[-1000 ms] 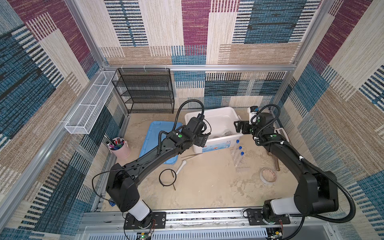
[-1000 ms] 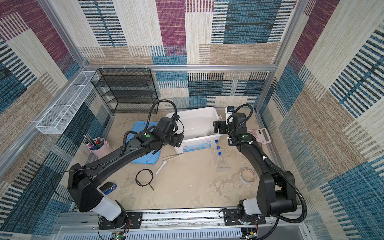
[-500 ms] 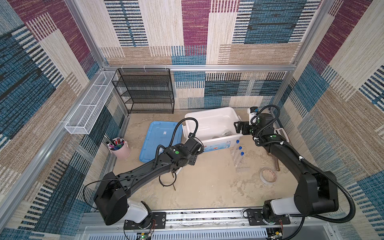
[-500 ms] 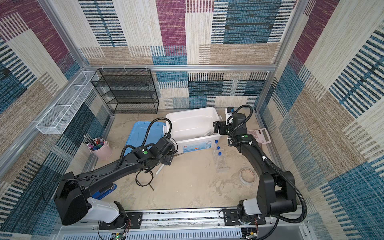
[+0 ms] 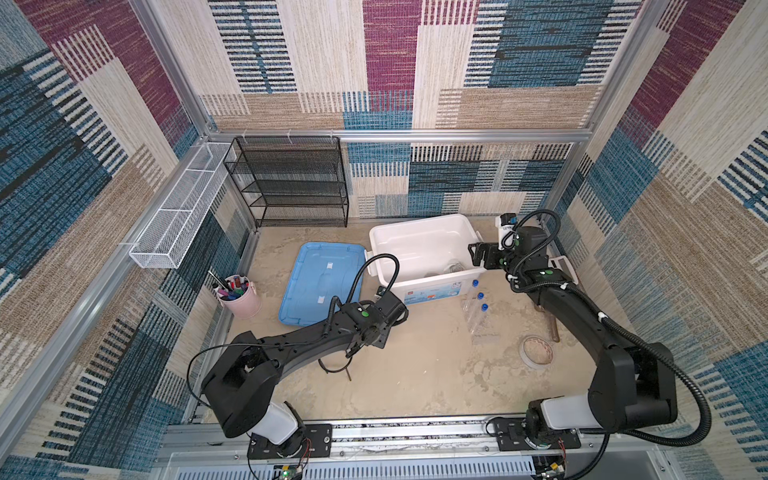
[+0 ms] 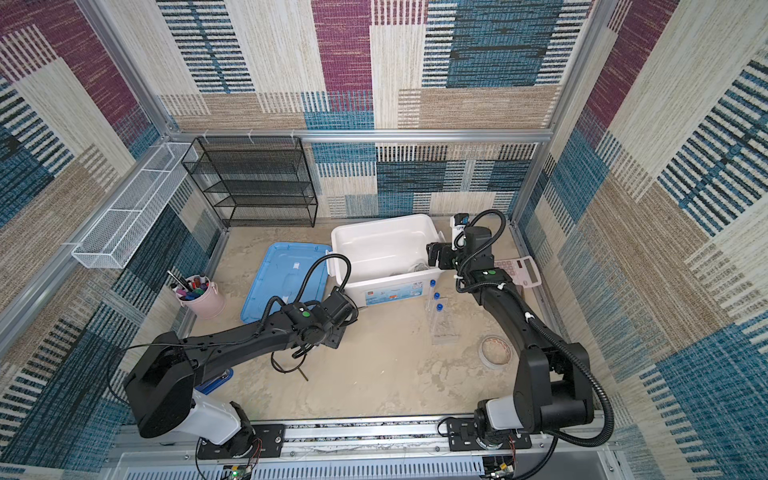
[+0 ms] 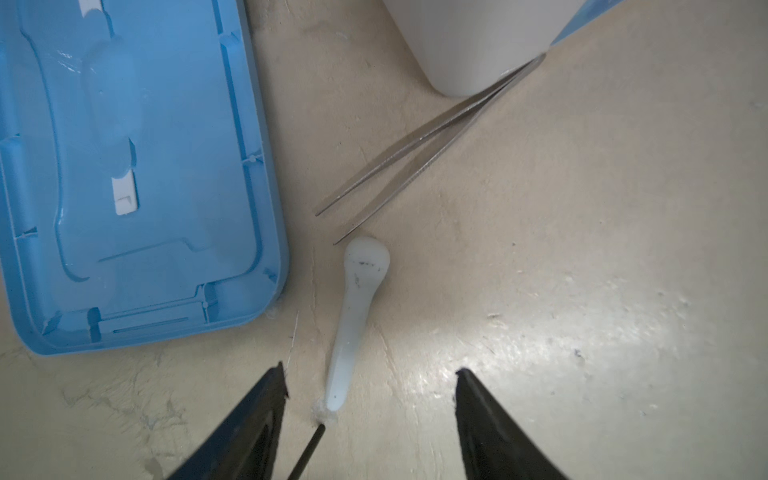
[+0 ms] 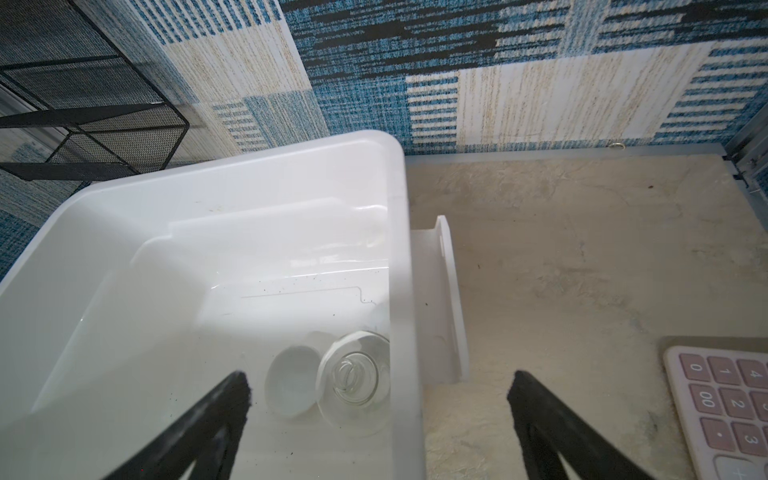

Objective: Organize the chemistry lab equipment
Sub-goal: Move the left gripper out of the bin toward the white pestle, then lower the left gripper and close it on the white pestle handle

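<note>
My left gripper [image 7: 372, 372] is open, low over the table. The thin end of the white pestle [image 7: 357, 311] lies between its fingers, closer to one of them and touching neither. Thin tweezers [image 7: 415, 145] lie just beyond, reaching the white bin [image 5: 415, 223]. The black ring tripod [image 5: 332, 368] shows partly under the left gripper [image 5: 376, 338]. My right gripper [image 8: 380, 382] is open and empty, straddling the bin's wall above a glass flask [image 8: 355, 378] and a white dish [image 8: 293, 384]. Blue-capped test tubes [image 5: 478, 297] stand in the clear rack [image 5: 482, 328].
A blue lid [image 5: 320, 282] lies left of the bin. The pink cup of pens [image 5: 239, 295] is at the left wall, a tape roll [image 5: 536, 351] at the right front, and a pink-keyed calculator [image 6: 519, 270] by the right arm. A black mesh shelf [image 5: 291, 183] stands at the back.
My left arm has swung from the bin down and toward the front, onto the pestle, and its jaws have narrowed. The right arm has not moved.
</note>
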